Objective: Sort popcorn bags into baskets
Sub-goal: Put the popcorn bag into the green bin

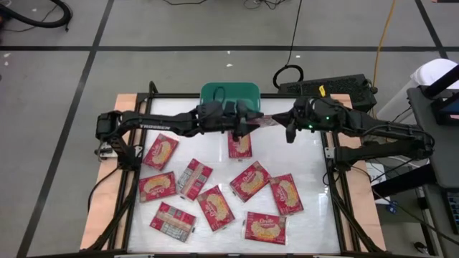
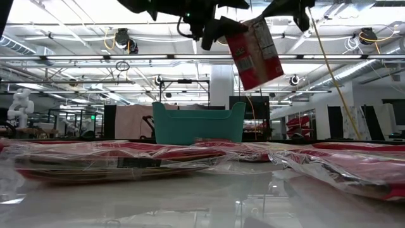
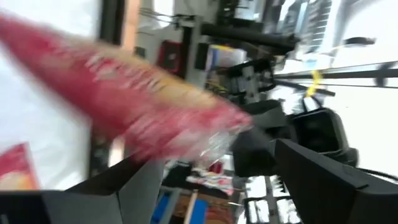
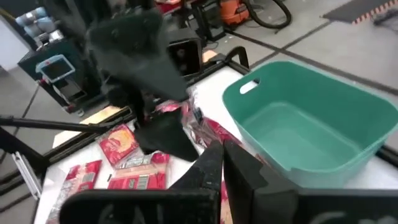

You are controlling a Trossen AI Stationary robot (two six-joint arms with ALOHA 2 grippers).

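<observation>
Bright overhead light, blurred wrist views

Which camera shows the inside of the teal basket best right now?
The right wrist view: it looks down into the basket, and the inside shows no bags. The high view shows its rim and part of its inside past the left pincer. The low view shows just its side wall. The left wrist view does not clearly show it.
</observation>
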